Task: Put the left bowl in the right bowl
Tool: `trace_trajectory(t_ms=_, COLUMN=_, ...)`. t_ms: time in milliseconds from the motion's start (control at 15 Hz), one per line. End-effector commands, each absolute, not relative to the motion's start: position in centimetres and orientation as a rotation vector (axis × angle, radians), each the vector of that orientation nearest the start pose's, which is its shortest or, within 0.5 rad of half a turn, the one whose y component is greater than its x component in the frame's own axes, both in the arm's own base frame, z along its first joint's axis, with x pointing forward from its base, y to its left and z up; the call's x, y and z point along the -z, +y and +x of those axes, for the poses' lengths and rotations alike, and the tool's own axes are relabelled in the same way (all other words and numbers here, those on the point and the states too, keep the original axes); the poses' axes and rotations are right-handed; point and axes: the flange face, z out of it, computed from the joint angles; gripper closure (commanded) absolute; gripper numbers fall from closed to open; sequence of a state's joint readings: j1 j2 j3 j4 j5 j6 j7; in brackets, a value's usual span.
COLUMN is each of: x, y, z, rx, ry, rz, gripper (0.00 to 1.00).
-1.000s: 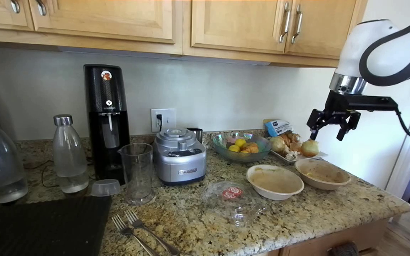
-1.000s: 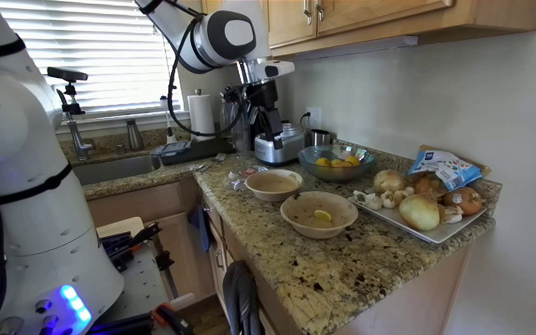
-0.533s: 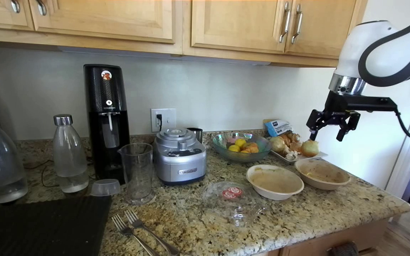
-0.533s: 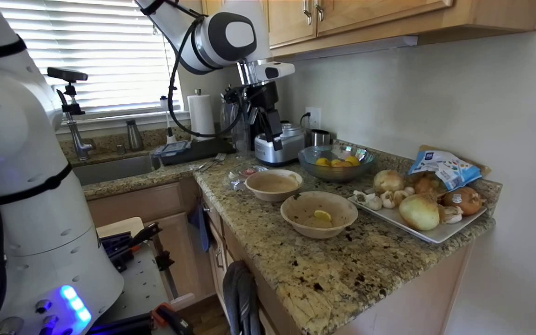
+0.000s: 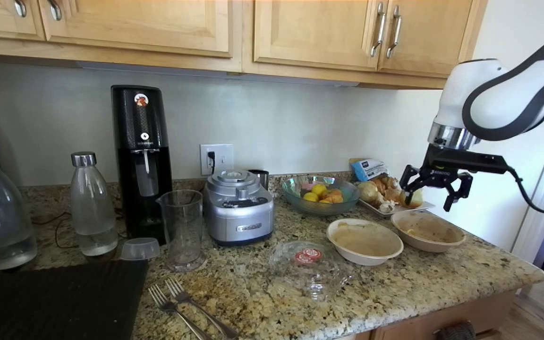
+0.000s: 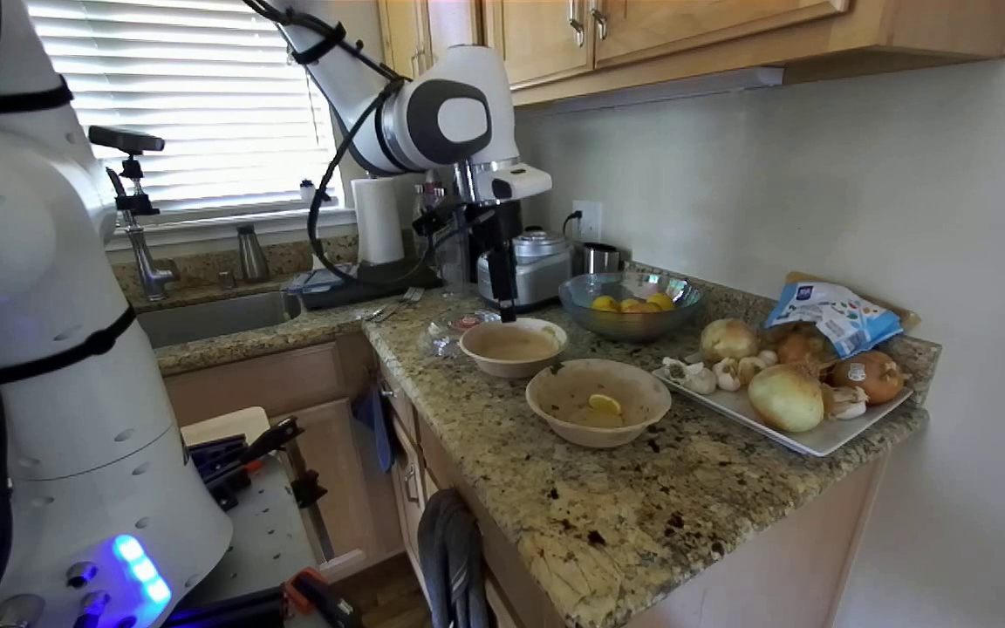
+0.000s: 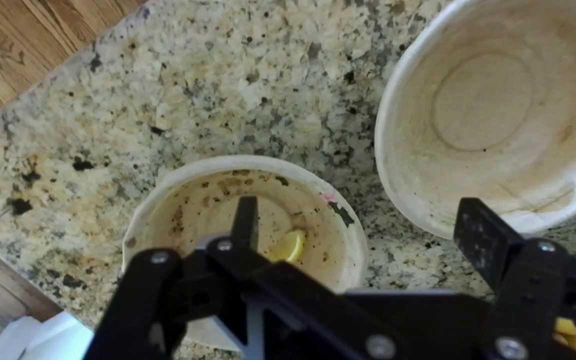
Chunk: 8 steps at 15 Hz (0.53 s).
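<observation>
Nothing done yet, op: L bowl point(image 6: 516, 346) sits on counter point(image 6: 572, 515) just beside R bowl point(image 6: 598, 378) w/ lemon slice point(image 6: 605, 404) in it, gap btwn per wrist view. You've yet to grasp, lift, nest, let go. Your claw point(image 5: 427, 203) spread wide, holds nada; hangs above bowls, touching neither AFAICT.

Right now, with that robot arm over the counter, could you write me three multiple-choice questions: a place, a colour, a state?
1. Where's the lemon slice? A) the sink B) the plate C) the bowl nearer the onions
2. What colour is the drinks machine? A) Black B) White C) Red
3. How is the end effector? A) Shut B) Open C) Gripping the plate

1 C: an exterior view shows it there.
2 A: an exterior view shows it black.
3 B: the wrist view shows its fingers wide apart.
</observation>
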<state>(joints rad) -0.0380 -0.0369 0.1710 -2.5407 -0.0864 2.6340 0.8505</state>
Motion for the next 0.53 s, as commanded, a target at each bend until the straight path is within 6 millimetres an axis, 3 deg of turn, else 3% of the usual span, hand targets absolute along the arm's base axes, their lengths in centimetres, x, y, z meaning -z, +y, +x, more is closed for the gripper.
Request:
trace_trajectory(t_ms=0, x=-26.0, y=6.5, z=46.4, rx=0.203, ry=1.126, rz=-2.856, gripper=0.0)
trace_trajectory(t_ms=267, x=-22.7, y=7.1, z=46.7, rx=0.174, ry=1.179, rz=-2.779, gripper=0.0)
trace_trajectory(t_ms=467, x=-22.4, y=7.2, z=46.7, rx=0.139, ry=1.161, rz=-2.798, gripper=0.0)
